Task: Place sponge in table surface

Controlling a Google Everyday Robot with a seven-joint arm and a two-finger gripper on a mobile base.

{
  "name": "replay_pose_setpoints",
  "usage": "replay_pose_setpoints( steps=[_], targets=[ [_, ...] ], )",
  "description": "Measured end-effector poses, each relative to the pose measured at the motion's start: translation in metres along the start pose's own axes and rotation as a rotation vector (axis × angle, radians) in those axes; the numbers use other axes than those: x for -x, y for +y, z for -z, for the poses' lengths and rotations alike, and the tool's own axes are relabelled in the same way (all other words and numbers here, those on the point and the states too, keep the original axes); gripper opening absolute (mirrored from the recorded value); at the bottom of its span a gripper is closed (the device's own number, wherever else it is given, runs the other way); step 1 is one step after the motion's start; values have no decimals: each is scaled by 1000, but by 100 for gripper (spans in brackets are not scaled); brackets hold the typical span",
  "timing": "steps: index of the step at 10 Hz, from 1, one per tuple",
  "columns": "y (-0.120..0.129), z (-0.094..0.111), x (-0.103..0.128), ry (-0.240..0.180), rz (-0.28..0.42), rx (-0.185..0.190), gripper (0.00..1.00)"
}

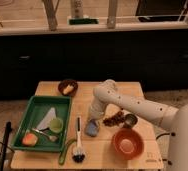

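A white robot arm reaches down to a wooden worktop [137,95]. Its jaws [93,120] hang directly above a blue-grey sponge [92,128] lying flat; their grip cannot be made out.

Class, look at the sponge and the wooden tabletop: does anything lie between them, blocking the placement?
Nothing visible does. The sponge sits low at the gripper, right over bare table surface, between the dish brush and the orange bowl.

Claw [94,120] over sponge [92,129] on table surface [102,150].
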Motion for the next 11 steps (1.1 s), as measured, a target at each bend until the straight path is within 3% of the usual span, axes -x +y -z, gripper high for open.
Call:
replay_pose_setpoints(
  steps=[1,2,11],
  targets=[
    [1,0,0,-1,0,3,75],
    [2,0,0,-2,1,5,80],
    [-4,10,-10,4,25,32,80]
  ],
)
